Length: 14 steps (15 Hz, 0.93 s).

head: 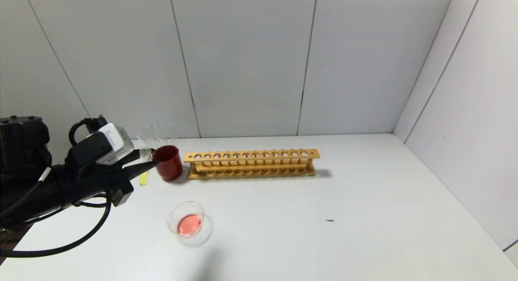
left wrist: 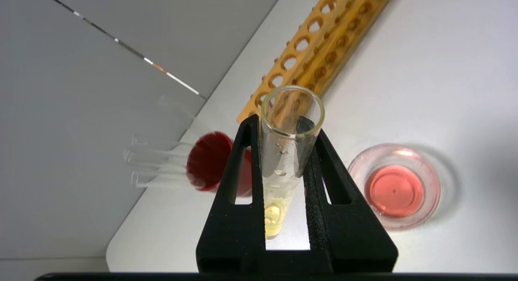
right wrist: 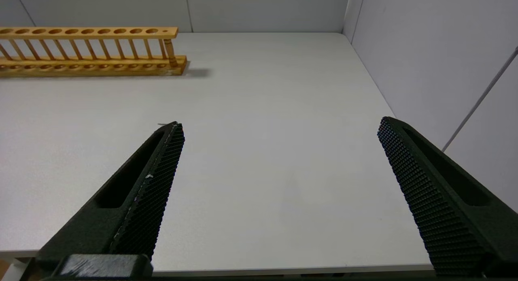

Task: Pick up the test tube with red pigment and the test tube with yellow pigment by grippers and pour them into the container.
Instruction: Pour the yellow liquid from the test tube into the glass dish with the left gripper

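Note:
My left gripper (head: 150, 162) is shut on the test tube with yellow pigment (head: 143, 169) and holds it upright just left of the dark red cup (head: 168, 162). In the left wrist view the fingers (left wrist: 238, 167) clamp the tube (left wrist: 283, 167) near its open mouth, with yellow liquid in its rounded end. The container (head: 172, 218), a low clear dish, stands nearer the table's front and holds pink-red liquid; it also shows in the left wrist view (left wrist: 435, 179). No tube with red liquid shows. My right gripper (right wrist: 279, 125) is open and empty over the table's right front.
Several colourless tubes (head: 156, 133) lean in the red cup, also in the left wrist view (left wrist: 153, 163). A long wooden tube rack (head: 251, 163) stands empty right of the cup. Walls close the table at the back and right. A small dark speck (head: 330, 220) lies mid-table.

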{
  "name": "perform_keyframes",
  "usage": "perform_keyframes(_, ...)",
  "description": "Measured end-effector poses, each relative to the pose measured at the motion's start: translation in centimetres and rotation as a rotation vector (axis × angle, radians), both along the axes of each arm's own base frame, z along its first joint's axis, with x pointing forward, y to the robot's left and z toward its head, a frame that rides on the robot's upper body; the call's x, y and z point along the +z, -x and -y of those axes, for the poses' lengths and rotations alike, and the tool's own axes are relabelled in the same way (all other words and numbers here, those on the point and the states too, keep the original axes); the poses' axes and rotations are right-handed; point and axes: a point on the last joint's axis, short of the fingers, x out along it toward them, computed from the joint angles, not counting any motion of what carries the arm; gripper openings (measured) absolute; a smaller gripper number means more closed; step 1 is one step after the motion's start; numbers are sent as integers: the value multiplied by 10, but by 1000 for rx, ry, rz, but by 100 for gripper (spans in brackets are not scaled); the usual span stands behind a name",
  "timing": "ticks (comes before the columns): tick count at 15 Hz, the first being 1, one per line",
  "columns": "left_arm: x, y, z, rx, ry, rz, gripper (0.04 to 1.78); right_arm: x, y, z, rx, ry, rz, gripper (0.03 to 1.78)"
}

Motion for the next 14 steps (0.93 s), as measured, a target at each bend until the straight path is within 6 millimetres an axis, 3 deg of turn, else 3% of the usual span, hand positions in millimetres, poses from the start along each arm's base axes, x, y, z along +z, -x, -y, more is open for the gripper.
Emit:
perform_keyframes(4, -20, -4, -16, 20, -113, 98, 33, 0, 0, 0, 0, 0, 0, 175)
perform_keyframes(8, -37, -19, -17, -22, -212, 173, 33, 0, 0, 0, 0, 0, 0, 175)
perform_keyframes(14, -53, -20, -18, -62, -332, 190, 33, 0, 0, 0, 0, 0, 0, 175)
